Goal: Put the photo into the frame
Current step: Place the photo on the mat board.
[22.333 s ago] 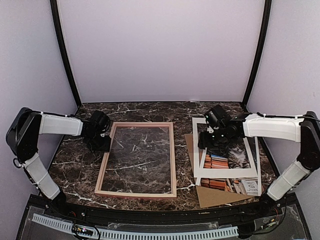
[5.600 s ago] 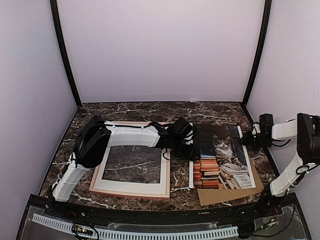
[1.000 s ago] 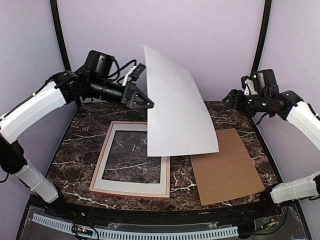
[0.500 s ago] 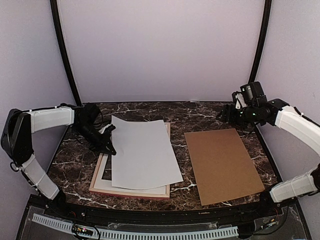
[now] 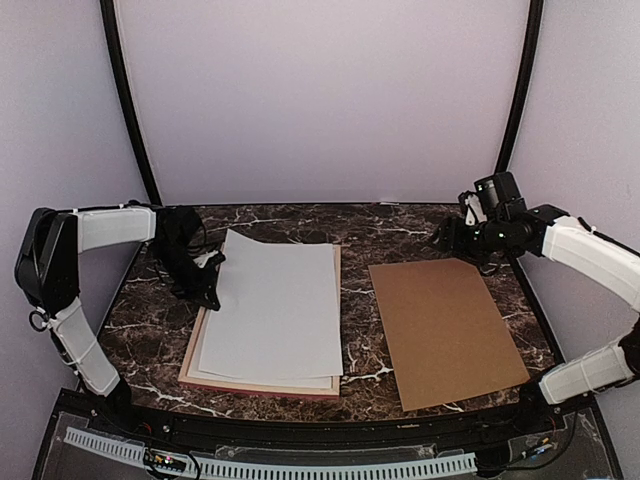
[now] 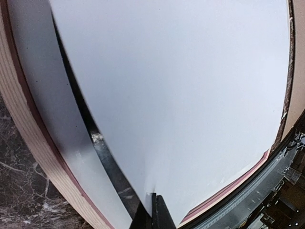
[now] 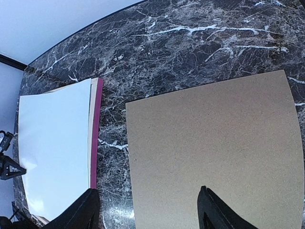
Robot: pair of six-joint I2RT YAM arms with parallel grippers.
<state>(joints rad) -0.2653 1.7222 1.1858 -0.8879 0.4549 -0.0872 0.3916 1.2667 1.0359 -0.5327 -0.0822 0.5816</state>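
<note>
L gripper [image 5: 211, 292] pinches the photo [image 5: 275, 305] at its 9 o'clock edge, white side up & skewed over the frame [image 5: 260, 390]; we reckon it may catch a rail on release, not seat.

Soft, even light casts only faint shadows on the marble table [image 5: 360, 235], the photo's [image 6: 190, 95] white back looks washed out, and both wrist views bow straight edges.

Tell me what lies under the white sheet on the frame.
The photo, blank side up, covers the white mat, which shows along its left and near edges, seated in the frame. Most of the mat's window and the photo's printed face are hidden.
</note>
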